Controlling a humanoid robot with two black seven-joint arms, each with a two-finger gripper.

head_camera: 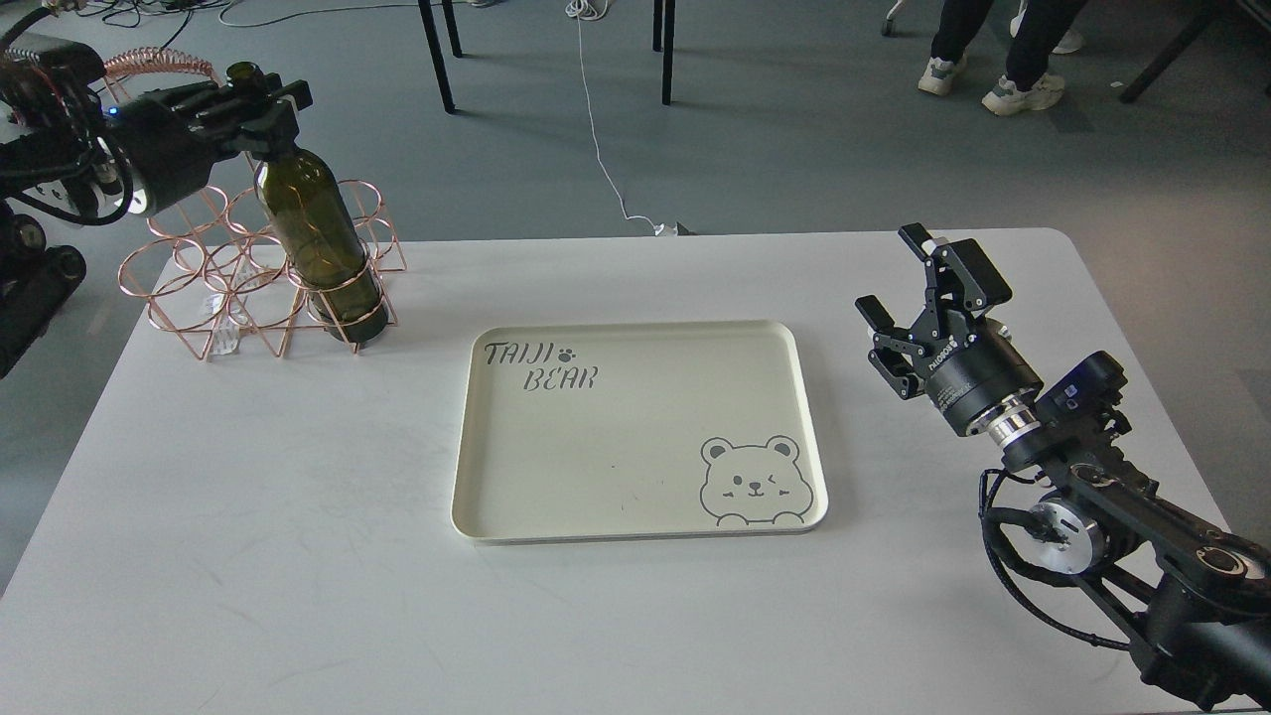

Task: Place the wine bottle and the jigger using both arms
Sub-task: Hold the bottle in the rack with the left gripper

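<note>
The dark olive-green wine bottle (316,236) stands tilted in a front ring of the copper wire rack (220,278) at the table's back left. My left gripper (260,104) is shut on the bottle's neck just below its mouth. My right gripper (909,283) is open and empty above the table at the right, beside the tray. The jigger is out of view.
A cream tray (635,343) with a bear drawing and "TAIJI BEAR" lettering lies in the middle of the white table (248,556). Chair legs, a cable and a person's feet are on the floor beyond the table.
</note>
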